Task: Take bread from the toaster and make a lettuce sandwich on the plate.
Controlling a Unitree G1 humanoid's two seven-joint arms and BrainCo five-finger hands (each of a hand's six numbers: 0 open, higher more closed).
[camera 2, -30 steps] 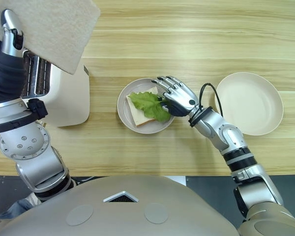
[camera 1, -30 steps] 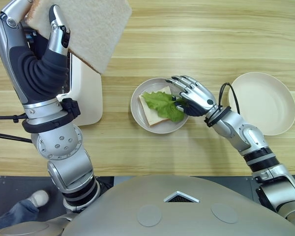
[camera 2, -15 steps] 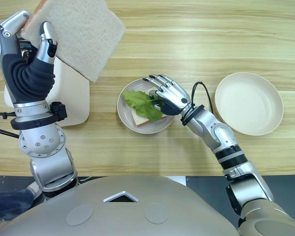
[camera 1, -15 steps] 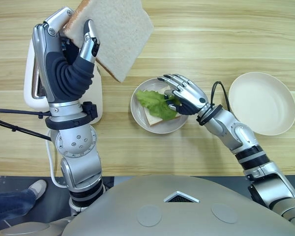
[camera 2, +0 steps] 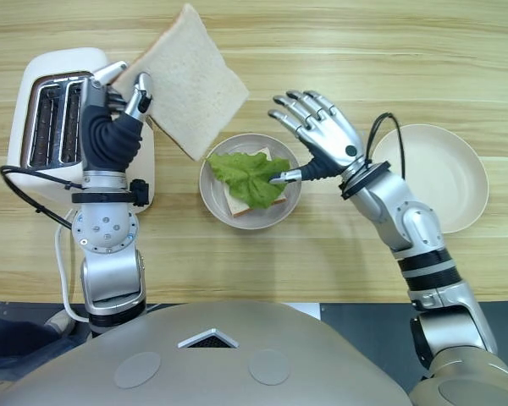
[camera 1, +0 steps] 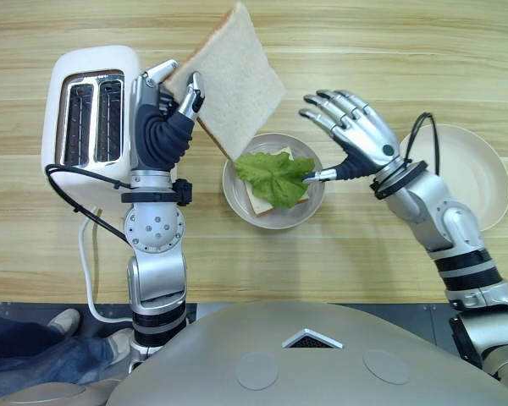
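A white two-slot toaster (camera 1: 89, 114) stands at the left of the wooden table (camera 1: 364, 42), and its white cord (camera 1: 83, 271) trails toward the near edge. The slots are dark, so their insides are hard to make out. The toaster's right side is hidden behind the left forearm, which stands nearly upright.

The left hand (camera 1: 162, 118) is raised beside the toaster and curled around a slice of bread (camera 1: 237, 76), gripping it at its lower left edge. The fingers (camera 1: 190, 89) press on the near face, and the rest of the hand is in view to the left of the slice. The slice is tilted, with one corner pointing up and away. Its lowest corner hangs over the far left rim of the plate (camera 1: 275, 220) and covers that part of the rim. Whether the bread touches the plate cannot be told.

The plate sits mid-table. On it lies a second slice (camera 1: 258, 201) with a lettuce leaf (camera 1: 275, 173) on top, which covers most of that slice and leaves only its corners showing.

To the right of the plate, the right hand (camera 1: 360, 135) is held above the table. It is spread wide, palm toward the plate, and grasps nothing. Its thumb points at the right edge of the lettuce, but contact there is unclear.

Farther right is a cream dish (camera 1: 474, 169). Its left rim is hidden by the right wrist and a black cable.
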